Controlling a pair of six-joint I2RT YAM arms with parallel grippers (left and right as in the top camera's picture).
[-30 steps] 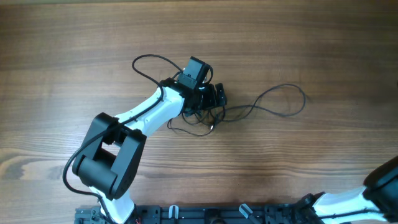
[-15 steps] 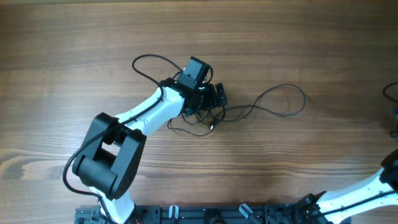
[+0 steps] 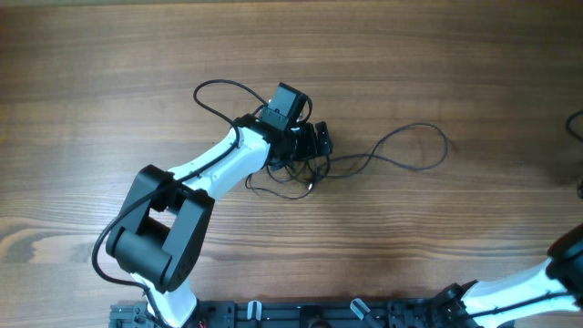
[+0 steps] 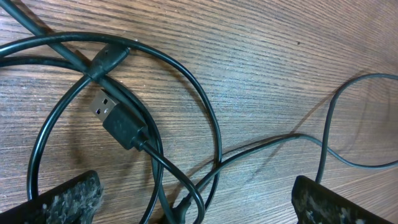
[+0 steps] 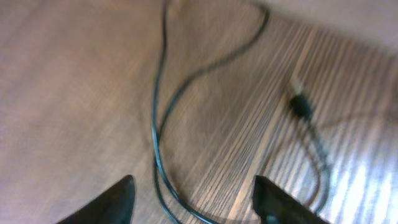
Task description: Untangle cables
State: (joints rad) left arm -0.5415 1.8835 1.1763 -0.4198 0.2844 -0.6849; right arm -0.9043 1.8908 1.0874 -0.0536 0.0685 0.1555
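The cables form a small black tangle (image 3: 321,164) at mid-table, and one thin loop (image 3: 420,126) runs off to its right. My left gripper (image 3: 317,141) hovers right over the tangle. In the left wrist view that gripper (image 4: 199,205) is open, and crossed cords and a USB plug (image 4: 121,124) lie on the wood between and ahead of its fingertips (image 4: 62,196). The right wrist view is blurred. There my right gripper (image 5: 196,202) stands with its jaws apart above a separate cord (image 5: 154,124) with a small plug (image 5: 302,106). Nothing is pinched between them.
Bare wooden tabletop (image 3: 109,73) surrounds the tangle. A short piece of black cord (image 3: 576,123) shows at the right edge. A white link of the right arm (image 3: 537,287) lies at the bottom right corner, and the left arm's base (image 3: 155,246) at the bottom left.
A piece of cord has come into sight at the overhead view's right edge, and the right arm's link has shifted there. The left arm and the tangle have not moved.
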